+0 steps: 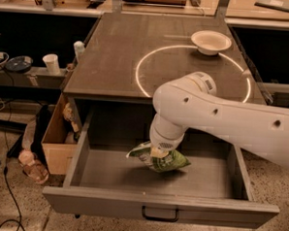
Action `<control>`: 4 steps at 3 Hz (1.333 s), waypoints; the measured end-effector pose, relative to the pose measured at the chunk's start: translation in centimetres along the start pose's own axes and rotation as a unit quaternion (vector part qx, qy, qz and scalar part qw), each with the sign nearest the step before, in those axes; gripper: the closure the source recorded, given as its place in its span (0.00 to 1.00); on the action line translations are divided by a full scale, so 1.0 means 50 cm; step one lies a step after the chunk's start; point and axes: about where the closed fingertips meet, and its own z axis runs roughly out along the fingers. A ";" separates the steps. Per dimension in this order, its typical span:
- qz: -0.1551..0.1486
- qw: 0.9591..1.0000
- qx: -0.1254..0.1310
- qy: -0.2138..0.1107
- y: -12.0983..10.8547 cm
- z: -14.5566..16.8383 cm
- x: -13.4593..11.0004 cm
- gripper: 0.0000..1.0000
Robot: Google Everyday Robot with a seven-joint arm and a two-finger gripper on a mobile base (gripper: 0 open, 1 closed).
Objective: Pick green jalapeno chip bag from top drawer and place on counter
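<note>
Pincer (158, 151) touches green jalapeno chip bag (171, 161) inside top drawer (105, 207).

One camera, set high and fairly near, looks steeply down: top drawer (107, 176) at 6 o'clock, counter (114, 43) toward 12, gripper (158, 151) just below centre, arm entering from 3 o'clock.

green jalapeno chip bag (169, 162) green, white patches | top drawer (130, 205) grey | counter (114, 52) grey-brown, white circle | gripper (158, 152) white, at bag
</note>
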 end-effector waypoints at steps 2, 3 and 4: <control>-0.018 1.000 0.007 -0.004 -0.020 -0.188 0.006 1.00; -0.035 0.999 0.020 0.001 -0.025 -0.288 -0.001 1.00; -0.049 0.998 0.048 0.005 -0.052 -0.363 -0.016 1.00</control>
